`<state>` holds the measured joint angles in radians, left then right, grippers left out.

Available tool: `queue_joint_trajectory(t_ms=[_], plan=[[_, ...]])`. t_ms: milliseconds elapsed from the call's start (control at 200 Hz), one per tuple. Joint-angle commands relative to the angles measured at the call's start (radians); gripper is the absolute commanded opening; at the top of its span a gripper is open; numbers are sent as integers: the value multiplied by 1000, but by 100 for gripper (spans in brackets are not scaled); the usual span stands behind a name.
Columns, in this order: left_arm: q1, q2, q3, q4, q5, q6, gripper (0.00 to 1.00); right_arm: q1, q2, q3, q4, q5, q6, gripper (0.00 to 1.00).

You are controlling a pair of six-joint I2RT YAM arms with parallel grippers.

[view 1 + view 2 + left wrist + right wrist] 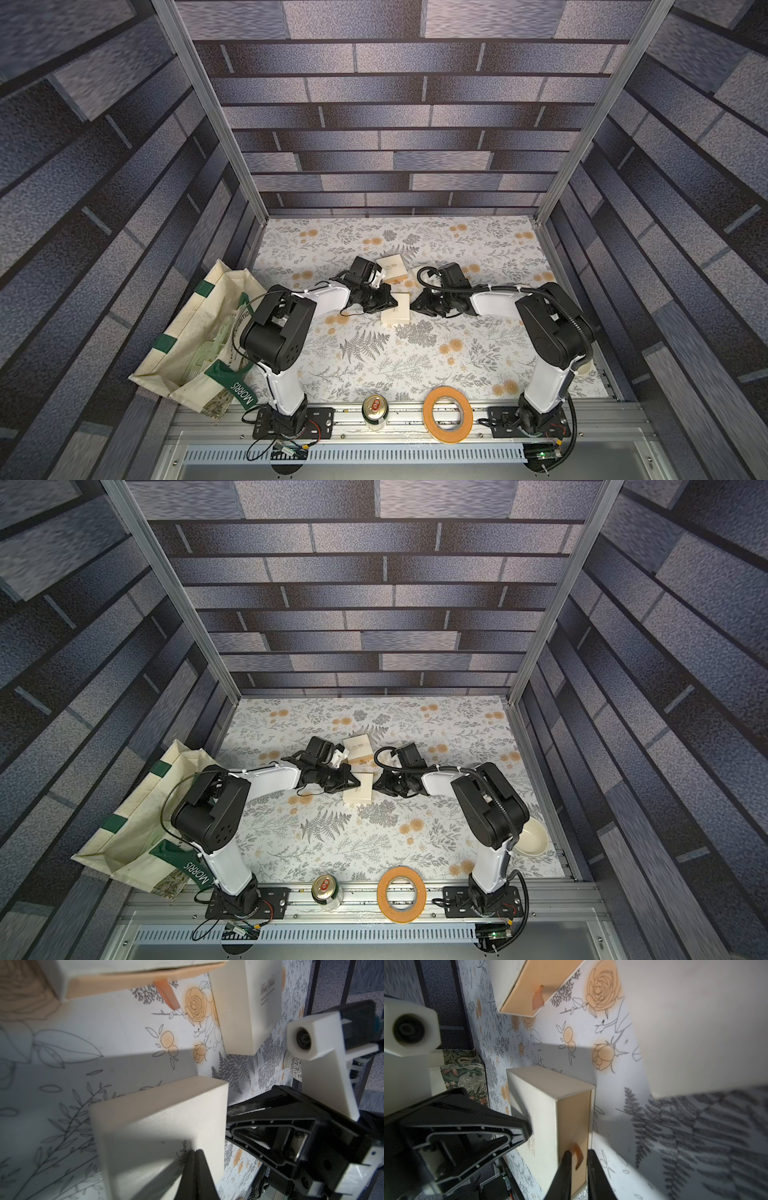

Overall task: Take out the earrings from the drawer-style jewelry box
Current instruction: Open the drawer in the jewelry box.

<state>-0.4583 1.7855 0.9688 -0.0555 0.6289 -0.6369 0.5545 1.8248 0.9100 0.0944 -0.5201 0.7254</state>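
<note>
I have the jewelry box (397,320) near the middle of the flowered table (374,365), lying between my two arms in both top views. My left claw (195,1151) is closed tight, fingers pressed together with nothing between them, and its tip rests on the cream top of the box beside the printed script. My right claw (579,1152) is at the box's peach drawer front (575,1122). Its fingers stand only a little apart, one on either side of the small orange pull tab (579,1157). There is still a gap beside the tab, so I do not read it as pinched. The drawer sits flush in its sleeve, so I cannot see inside it, and I cannot find the earrings in any view. From the left wrist camera I see the right claw just off the box's end. A second cream box (390,268) with script on its lid lies farther back, close behind my left wrist. A third box (529,987) by my right wrist shows in both wrist views, apart from the one I am working. At the near edge stand a can (375,411) and a roll of tape (447,414). A cloth bag (187,345) slumps by the left arm's base, and a pale bowl (532,837) sits behind the right arm.
</note>
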Motion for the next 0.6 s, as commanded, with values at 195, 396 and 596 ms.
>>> queue_joint_trajectory(t_ms=[195, 396, 596], plan=[[-9, 38, -12, -47, -12, -2, 0, 9, 18, 0, 43, -11, 13, 15], [-8, 41, -15, -46, -14, -2, 0, 9, 23, 0, 46, -16, 16, 14], [-8, 39, -17, -46, -15, -2, 0, 9, 24, 0, 47, -15, 17, 13]])
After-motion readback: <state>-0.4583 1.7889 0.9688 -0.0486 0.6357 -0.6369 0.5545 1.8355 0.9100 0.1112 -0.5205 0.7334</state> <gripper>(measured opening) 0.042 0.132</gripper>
